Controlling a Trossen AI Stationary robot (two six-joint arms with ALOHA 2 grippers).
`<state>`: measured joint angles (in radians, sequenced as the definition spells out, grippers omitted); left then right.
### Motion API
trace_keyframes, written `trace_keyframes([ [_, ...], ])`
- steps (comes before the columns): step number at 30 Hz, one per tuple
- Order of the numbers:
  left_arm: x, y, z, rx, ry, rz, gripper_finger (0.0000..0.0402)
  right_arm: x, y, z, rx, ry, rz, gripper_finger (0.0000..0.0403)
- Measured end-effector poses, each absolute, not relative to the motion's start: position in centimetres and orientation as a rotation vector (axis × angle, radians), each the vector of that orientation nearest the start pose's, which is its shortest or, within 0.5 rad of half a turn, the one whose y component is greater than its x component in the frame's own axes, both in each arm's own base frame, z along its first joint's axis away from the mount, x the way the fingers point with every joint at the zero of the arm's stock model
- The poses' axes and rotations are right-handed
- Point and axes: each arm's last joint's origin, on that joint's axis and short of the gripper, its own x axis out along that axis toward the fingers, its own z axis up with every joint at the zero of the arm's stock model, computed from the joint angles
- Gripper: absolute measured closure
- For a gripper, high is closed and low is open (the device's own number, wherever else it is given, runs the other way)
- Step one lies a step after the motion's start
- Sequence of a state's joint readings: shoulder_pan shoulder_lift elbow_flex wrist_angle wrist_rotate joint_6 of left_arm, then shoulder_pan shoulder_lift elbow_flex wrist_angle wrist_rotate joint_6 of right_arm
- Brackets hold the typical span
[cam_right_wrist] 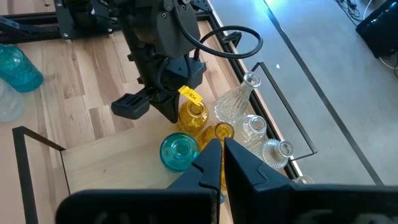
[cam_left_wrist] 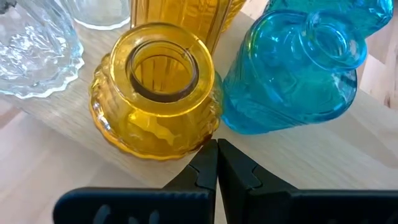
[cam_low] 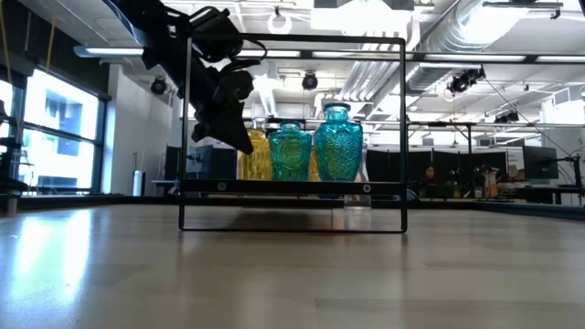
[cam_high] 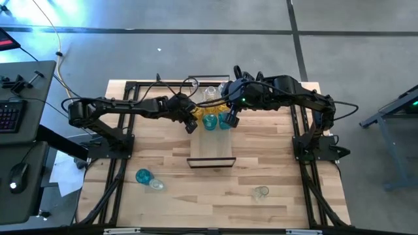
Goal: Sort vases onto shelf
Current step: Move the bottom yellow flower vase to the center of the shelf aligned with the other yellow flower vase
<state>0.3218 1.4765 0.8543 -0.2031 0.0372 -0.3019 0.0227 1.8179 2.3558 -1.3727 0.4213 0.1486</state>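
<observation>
Both claws are pinched together and empty, the left gripper (cam_left_wrist: 216, 144) almost touching the amber vase (cam_left_wrist: 155, 93) crowded against teal vases (cam_low: 315, 143) on the shelf (cam_high: 210, 162), so I reckon one careless nudge could topple the cluster.

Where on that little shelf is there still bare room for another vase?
The shelf's near half, from the teal vases to its front edge, is bare. The far end is crowded with teal, amber and clear vases, both arms above.

Left gripper (cam_low: 245, 137) hides part of the amber vase (cam_low: 257, 153) | clear vases (cam_left_wrist: 37, 53) — cut by frame edge
</observation>
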Motion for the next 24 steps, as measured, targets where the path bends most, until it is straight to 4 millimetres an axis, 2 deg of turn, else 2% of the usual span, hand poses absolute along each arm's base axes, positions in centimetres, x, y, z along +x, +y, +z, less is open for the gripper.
trace_keyframes([
  [20, 27.85, 10.05, 20.24, -0.432, 0.747, 0.435, 0.0402, 32.77, -0.44, 46.67, -0.043, 0.788, -0.435, 0.0403],
  [24, 28.08, 9.61, 20.35, -0.485, 0.737, 0.346, 0.0402, 32.77, -0.44, 46.67, -0.043, 0.788, -0.435, 0.0403],
])
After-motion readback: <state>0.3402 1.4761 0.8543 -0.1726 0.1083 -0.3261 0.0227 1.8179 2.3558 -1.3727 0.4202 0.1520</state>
